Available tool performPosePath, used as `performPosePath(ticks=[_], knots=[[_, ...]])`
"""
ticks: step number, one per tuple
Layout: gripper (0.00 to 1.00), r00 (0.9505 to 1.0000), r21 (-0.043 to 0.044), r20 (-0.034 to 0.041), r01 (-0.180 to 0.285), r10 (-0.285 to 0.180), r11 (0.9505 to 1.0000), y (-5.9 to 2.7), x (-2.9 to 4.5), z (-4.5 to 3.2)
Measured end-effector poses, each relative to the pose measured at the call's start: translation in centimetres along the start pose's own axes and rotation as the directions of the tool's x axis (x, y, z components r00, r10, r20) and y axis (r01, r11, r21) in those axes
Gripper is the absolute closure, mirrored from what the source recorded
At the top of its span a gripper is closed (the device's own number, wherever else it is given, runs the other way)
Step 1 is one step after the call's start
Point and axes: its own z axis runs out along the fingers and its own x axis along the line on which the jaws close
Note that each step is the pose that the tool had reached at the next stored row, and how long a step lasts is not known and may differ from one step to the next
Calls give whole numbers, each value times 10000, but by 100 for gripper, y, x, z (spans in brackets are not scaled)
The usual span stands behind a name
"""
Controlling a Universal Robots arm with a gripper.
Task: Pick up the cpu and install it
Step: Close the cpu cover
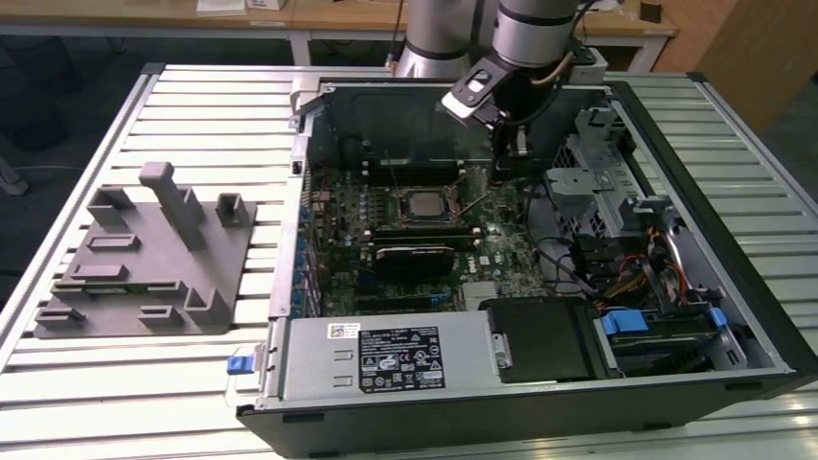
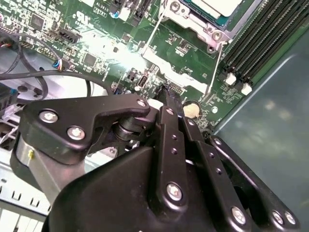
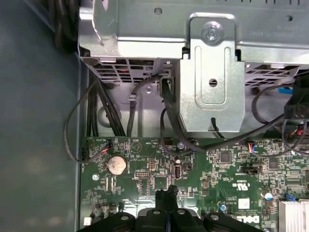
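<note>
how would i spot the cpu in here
Look inside the open computer case at the green motherboard. Near its middle, between two banks of dark memory slots, lies the cpu. It is the only small silver-grey square, framed in metal, unlike the black rectangular module nearby.

Silver-grey tubular arm (image 1: 534, 29), upper centre of exterior view; black gripper (image 2: 166, 94), linked bars; silver screws (image 2: 174, 191).

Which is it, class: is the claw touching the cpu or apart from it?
Apart. The second wrist view shows a stretch of green motherboard between the claw and the cpu.
</note>
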Motion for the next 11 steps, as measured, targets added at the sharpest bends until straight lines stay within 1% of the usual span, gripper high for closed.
performPosePath(ticks=[3, 4, 8, 11], knots=[[89, 10000, 0, 0, -3, 3, 10000, -1, 3, 51], [89, 10000, 0, 0, -4, 4, 10000, -2, 3, 57], [89, 10000, 0, 1, -3, 3, 10000, -25, 3, 59], [89, 10000, -5, 1, -3, 3, 10000, -78, 3, 58]])
